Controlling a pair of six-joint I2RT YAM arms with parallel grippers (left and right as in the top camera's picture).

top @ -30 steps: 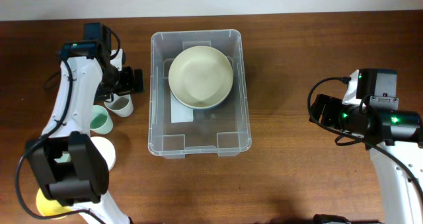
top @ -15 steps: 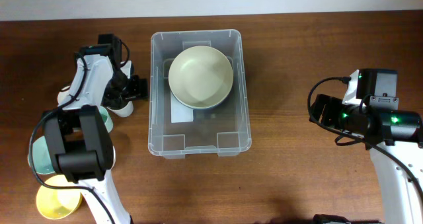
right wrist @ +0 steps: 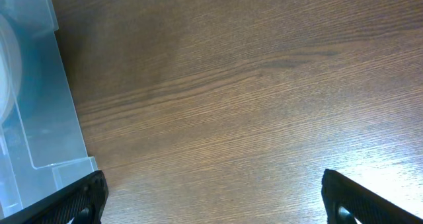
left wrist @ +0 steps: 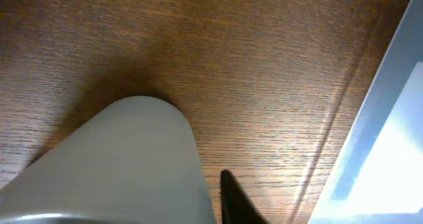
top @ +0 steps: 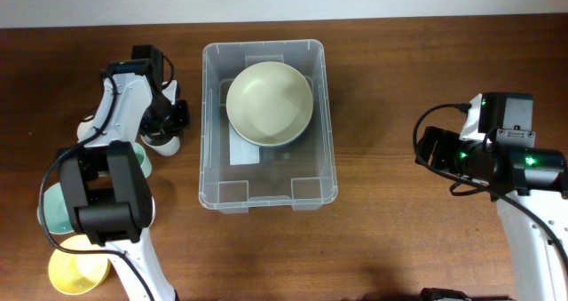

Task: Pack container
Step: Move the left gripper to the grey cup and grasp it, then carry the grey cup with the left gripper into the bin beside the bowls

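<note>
From overhead we look straight down on the whole table [top: 382, 88], with the container [top: 209, 114] near its middle. Our left wrist view sits very close to the wood and faces down. A pale cup [left wrist: 119, 164] fills its lower left, and the container's wall runs along its right edge. Our right wrist view looks down from somewhat higher, with the container's corner at its left edge. All three views share that container.

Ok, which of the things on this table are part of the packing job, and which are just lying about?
Part of the job: container; cream bowl already inside it; white cup just left of it.
Lying about for now, probably to pack later: teal bowl; yellow bowl, both at the overhead view's lower left.
</note>
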